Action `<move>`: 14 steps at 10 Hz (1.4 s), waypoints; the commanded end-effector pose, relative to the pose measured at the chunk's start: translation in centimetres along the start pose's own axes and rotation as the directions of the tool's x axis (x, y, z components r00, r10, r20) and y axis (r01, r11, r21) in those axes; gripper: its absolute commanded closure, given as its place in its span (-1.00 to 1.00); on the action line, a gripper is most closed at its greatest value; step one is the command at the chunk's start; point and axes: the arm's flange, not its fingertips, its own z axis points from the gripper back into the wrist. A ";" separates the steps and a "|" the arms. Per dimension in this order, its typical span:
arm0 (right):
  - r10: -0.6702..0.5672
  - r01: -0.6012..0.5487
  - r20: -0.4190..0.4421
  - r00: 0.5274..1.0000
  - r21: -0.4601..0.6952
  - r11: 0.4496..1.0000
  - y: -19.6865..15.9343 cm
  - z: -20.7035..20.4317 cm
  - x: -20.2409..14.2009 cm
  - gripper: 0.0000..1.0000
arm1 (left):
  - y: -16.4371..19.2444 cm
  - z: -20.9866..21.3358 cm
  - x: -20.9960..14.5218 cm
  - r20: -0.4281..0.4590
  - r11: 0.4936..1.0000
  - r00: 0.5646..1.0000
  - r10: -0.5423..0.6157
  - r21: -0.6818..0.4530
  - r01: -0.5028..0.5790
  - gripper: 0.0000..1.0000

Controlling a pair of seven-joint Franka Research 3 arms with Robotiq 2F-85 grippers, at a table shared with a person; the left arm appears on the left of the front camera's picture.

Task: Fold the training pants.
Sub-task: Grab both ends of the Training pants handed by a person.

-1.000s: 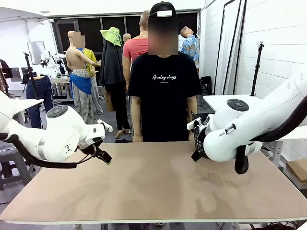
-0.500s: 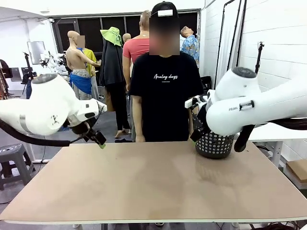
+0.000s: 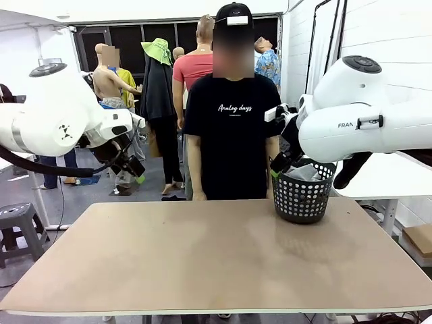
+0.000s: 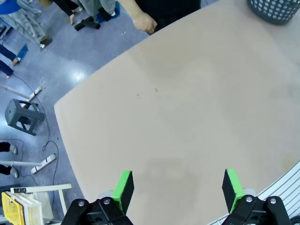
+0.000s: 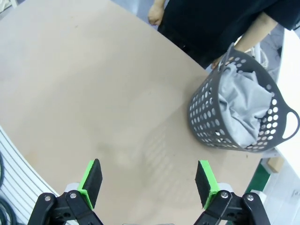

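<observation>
The training pants (image 5: 243, 105) lie crumpled as light grey cloth inside a dark perforated basket (image 5: 206, 122), whose wall (image 3: 300, 199) stands at the table's far right; a bit of the grey cloth (image 3: 305, 173) shows above its rim. My right gripper (image 3: 277, 165) hangs open, high above the table just left of the basket, and its wrist view shows the open gripper (image 5: 147, 180) with nothing between the green pads. My left gripper (image 3: 133, 172) is raised high above the table's left part, its jaws (image 4: 178, 185) also open and empty.
The tan table (image 3: 216, 256) is bare apart from the basket (image 4: 276, 7). A person in a black T-shirt (image 3: 233, 128) stands at the far edge, hands (image 4: 144, 21) hanging beside the body. A grey stool (image 4: 21, 117) stands on the floor off the table's left side.
Both arms have lifted from low over the table to high above it. The right arm's rise has uncovered the basket behind it. Both grippers stayed open.
</observation>
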 end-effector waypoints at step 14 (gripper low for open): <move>-0.059 0.060 0.011 0.998 -0.048 0.997 -0.4 1.2 0.0 -1.00 | 0.1 1.2 0.2 0.023 1.000 1.000 0.002 0.006 -0.002 -1.00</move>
